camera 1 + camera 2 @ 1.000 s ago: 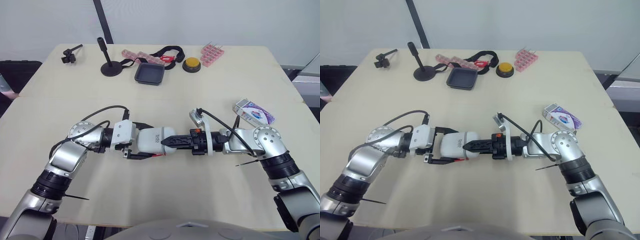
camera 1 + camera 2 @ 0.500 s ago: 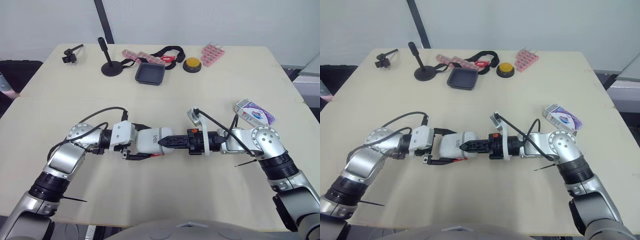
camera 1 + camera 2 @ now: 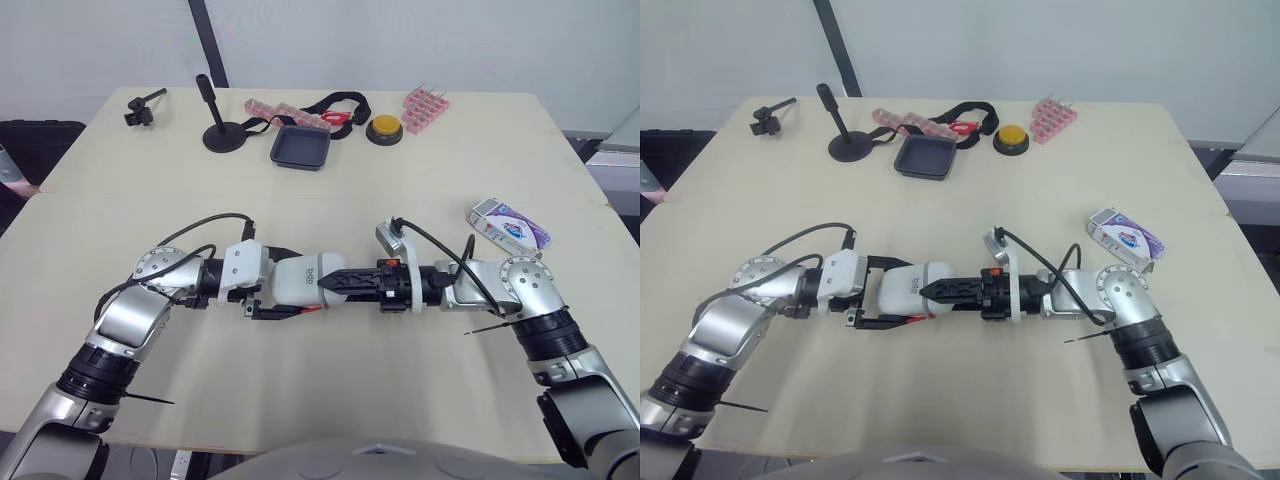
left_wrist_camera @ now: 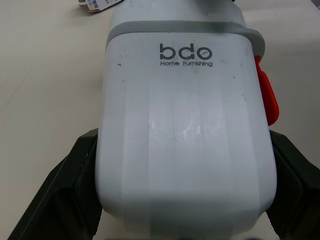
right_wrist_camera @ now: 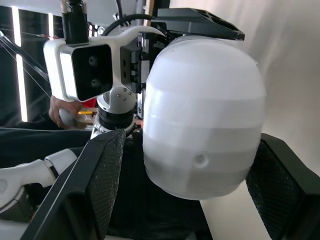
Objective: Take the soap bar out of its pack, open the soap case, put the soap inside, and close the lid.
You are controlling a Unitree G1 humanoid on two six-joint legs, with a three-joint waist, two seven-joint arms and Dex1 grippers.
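Along the far edge of the worktop (image 3: 420,190), starting from the left, I count one small black clamp (image 3: 143,105), one black stand on a round base (image 3: 220,130), and a line of pink strips (image 3: 285,110) that I can't count. Next come one black strap (image 3: 338,102), one dark square tray (image 3: 301,147), one yellow push button (image 3: 383,128) and one pink rack (image 3: 425,106). All of these are well apart from the arms.

Nearer to me, the left hand (image 3: 287,283) reaches in from the left. It has the one white soap case (image 4: 185,130) clamped between its two black fingers (image 4: 75,185), one pressed against each long side. The case lies on its side just above the worktop with its lid closed, and a red tab (image 4: 267,97) shows on one edge.

The right hand (image 3: 342,281) comes in from the other side, pointing straight at the left. Its two fingers (image 5: 102,190) are spread wide around the case's rounded end. My right wrist view shows a gap on one side, so this hand has no grip.

Far right, beyond the right arm, a single purple-and-white soap pack (image 3: 510,225) lies flat on the worktop. I can't tell whether it has been opened.
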